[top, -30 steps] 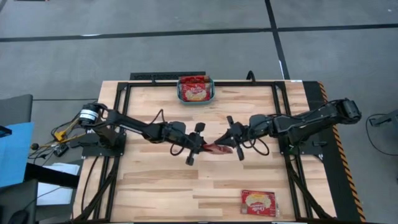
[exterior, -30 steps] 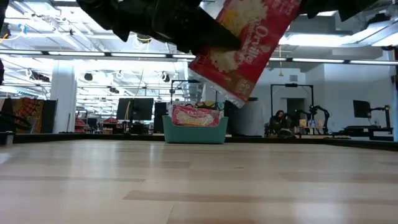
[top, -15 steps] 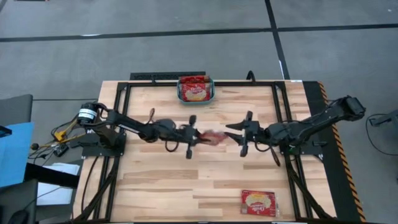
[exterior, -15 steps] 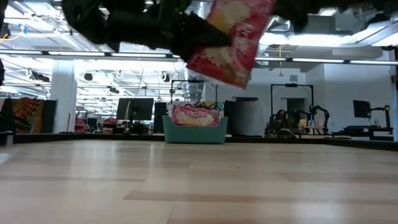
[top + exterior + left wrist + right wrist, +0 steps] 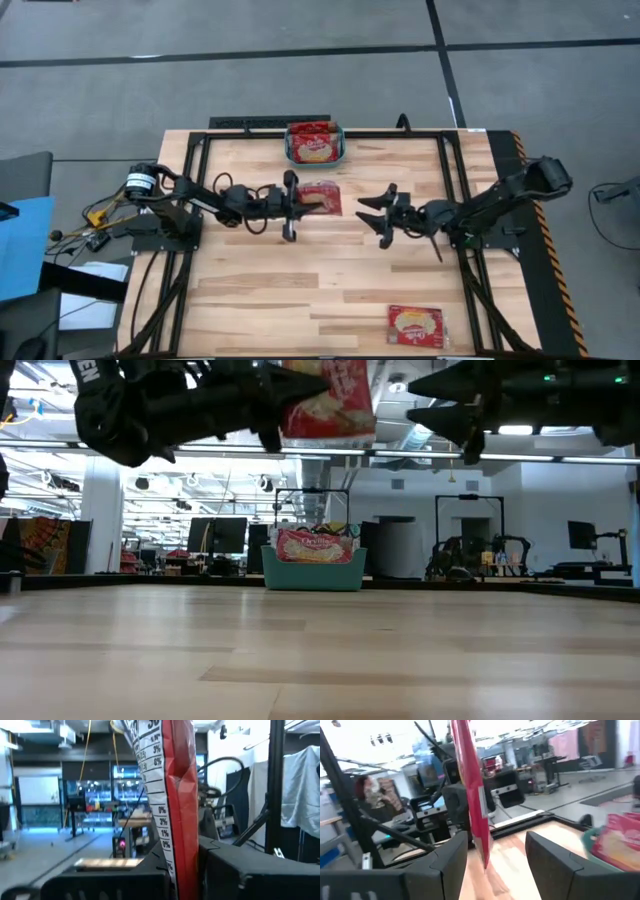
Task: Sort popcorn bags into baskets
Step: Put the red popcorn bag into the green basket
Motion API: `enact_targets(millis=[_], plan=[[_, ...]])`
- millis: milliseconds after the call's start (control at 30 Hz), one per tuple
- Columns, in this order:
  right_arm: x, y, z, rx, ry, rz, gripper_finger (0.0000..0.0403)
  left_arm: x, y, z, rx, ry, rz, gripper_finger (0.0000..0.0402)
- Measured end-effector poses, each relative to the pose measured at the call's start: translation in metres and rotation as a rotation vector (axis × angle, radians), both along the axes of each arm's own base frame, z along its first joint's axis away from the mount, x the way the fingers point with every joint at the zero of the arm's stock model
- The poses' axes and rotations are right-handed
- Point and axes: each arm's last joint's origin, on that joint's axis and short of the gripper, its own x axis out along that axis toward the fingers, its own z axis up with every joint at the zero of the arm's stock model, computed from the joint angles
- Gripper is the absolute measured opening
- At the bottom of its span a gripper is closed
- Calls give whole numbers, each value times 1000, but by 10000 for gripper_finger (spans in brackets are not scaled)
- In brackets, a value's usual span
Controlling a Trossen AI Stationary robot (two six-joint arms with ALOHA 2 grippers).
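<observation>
Above the table's middle, my left gripper (image 5: 292, 205) (image 5: 272, 412) is shut on a red popcorn bag (image 5: 321, 198) (image 5: 328, 405). The left wrist view shows that bag (image 5: 175, 795) edge-on. My right gripper (image 5: 368, 218) (image 5: 428, 405) stands open just to the bag's right, clear of it. In the right wrist view the bag (image 5: 472, 795) shows beyond the open fingers (image 5: 445, 865). The teal basket (image 5: 290, 148) (image 5: 312, 572) sits at the far edge with bags in it. Another popcorn bag (image 5: 415, 325) lies flat near the front right. My left gripper pinches the bag's two flat faces (image 5: 172, 862) between its two fingers, at the end nearest the left arm. The fingers come from the table's left, slanting a little upward. The bag stands on edge, lifted clear of the table, its faces toward the near and far edges.
A black frame (image 5: 450, 170) runs around the wooden table top (image 5: 260, 290). Bare wood lies between the arms and the near edge. The low view shows the room beyond the table, with a person (image 5: 448, 555) seated far off.
My right gripper has opened and let go of the bag, drawing off a little to the right. My left gripper has carried the bag toward the far edge and the left and has tipped upward. The bag has turned from slanted to nearly upright.
</observation>
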Motion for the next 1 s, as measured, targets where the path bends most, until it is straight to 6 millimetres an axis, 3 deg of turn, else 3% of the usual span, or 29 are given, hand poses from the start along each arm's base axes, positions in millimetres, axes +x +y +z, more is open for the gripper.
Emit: enact_targets(millis=[367, 500, 600, 667, 867, 1000], plan=[[51, -2, 5, -102, 32, 61, 218, 14, -5, 10, 60, 14, -18, 4], [65, -6, -2, -115, 131, 60, 166, 15, -5, 10, 46, 24, -24, 9], [69, -8, -3, -130, 257, 84, 59, 16, -5, 7, 45, 56, -24, 20], [68, -8, -1, -163, 321, 94, 21, 17, -5, 3, 65, 99, -17, 30], [61, -11, 21, -197, 545, 106, 10, 22, 0, -14, 32, 293, 30, 80], [50, -16, 37, -175, 782, 116, 10, 22, 4, -24, 29, 387, 74, 125]])
